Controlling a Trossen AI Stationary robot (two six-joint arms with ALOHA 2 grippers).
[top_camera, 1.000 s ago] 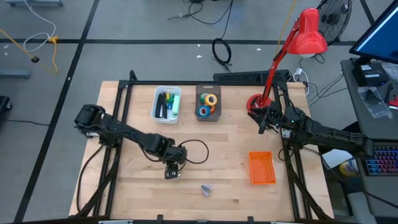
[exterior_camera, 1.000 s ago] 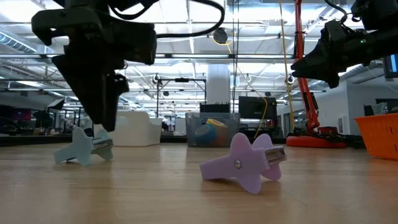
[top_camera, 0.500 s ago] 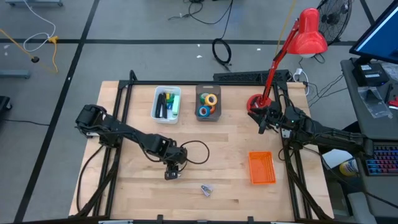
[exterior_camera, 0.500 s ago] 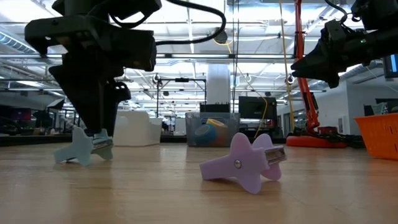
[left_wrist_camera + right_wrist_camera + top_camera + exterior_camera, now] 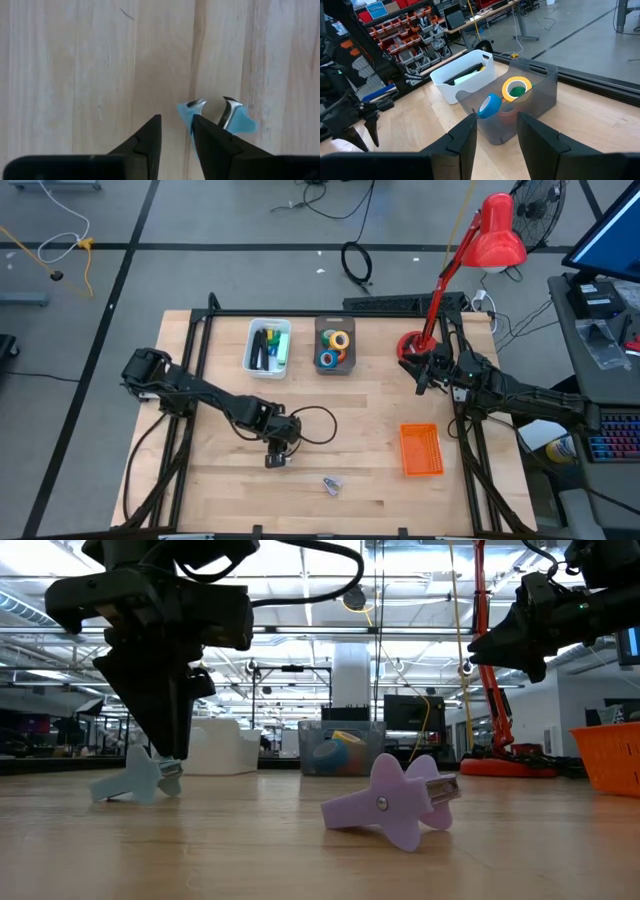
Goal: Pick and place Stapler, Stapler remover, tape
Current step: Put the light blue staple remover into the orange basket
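Note:
A light-blue staple remover (image 5: 216, 116) lies on the wood table, under my left gripper (image 5: 176, 120). That gripper is open and points straight down. One fingertip (image 5: 196, 122) stands over the remover's plastic wing, so the remover sits beside the gap, not in it. In the low view the gripper (image 5: 172, 748) is just above the blue remover (image 5: 135, 780). A purple staple remover (image 5: 395, 802) lies nearer the table's near edge (image 5: 331, 484). The tape rolls (image 5: 335, 345) sit in a grey bin. My right gripper (image 5: 424, 378) waits open beside the lamp base. My left gripper comes at the blue staple remover from above, pointing down. One fingertip (image 5: 196, 122) overlaps the remover's blue wing (image 5: 183, 110). Whether it touches that wing I cannot tell. The remover lies flat on the table.
A white bin (image 5: 267, 347) with dark and green items stands beside the grey tape bin (image 5: 540, 97) at the far side. An orange basket (image 5: 421, 450) lies on the right. A red desk lamp (image 5: 478, 242) stands at the far right corner. A black cable loops near the left gripper.
The left gripper has shifted a little toward the table's right while staying low over the blue staple remover. The right arm has kept still.

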